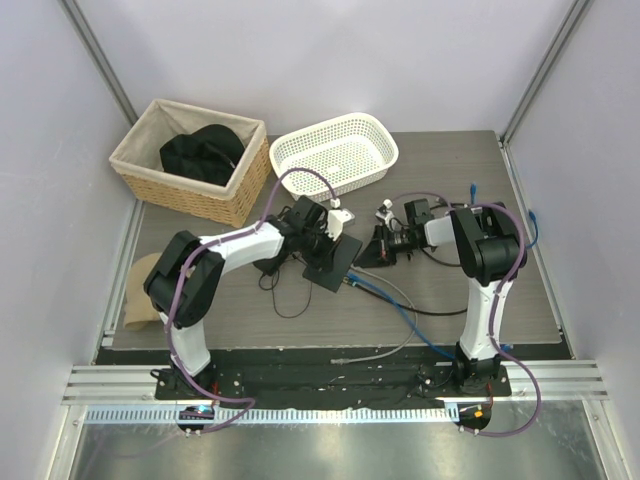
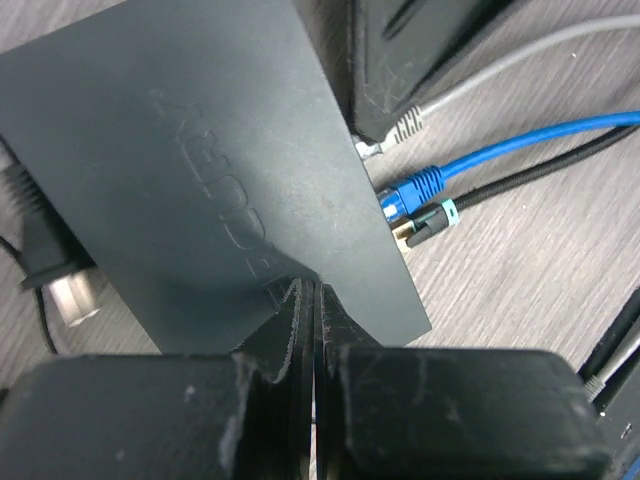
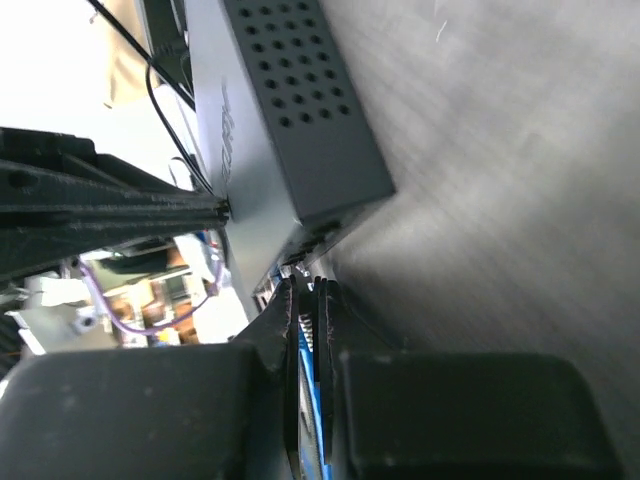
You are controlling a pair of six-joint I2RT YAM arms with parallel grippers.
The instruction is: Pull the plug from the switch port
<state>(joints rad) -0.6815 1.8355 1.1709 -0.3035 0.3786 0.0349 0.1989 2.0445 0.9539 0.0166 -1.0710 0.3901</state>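
The switch (image 1: 338, 268) is a flat black box at the table's middle; it also shows in the left wrist view (image 2: 200, 150) and the right wrist view (image 3: 300, 100). A grey plug (image 2: 405, 125), a blue plug (image 2: 410, 190) and a black plug (image 2: 428, 220) sit in its port edge. My left gripper (image 2: 312, 290) is shut, tips pressing on the switch's top (image 1: 322, 250). My right gripper (image 3: 308, 290) is at the port edge (image 1: 372, 250), fingers nearly together at the grey plug's clear end. Blue shows in the narrow gap.
A wicker basket (image 1: 190, 165) holding black cloth stands back left, with a white plastic basket (image 1: 335, 150) beside it. A tan object (image 1: 140, 290) lies at the left edge. Blue, grey and black cables (image 1: 400, 310) trail toward the front. A loose plug lies by the switch's opposite side.
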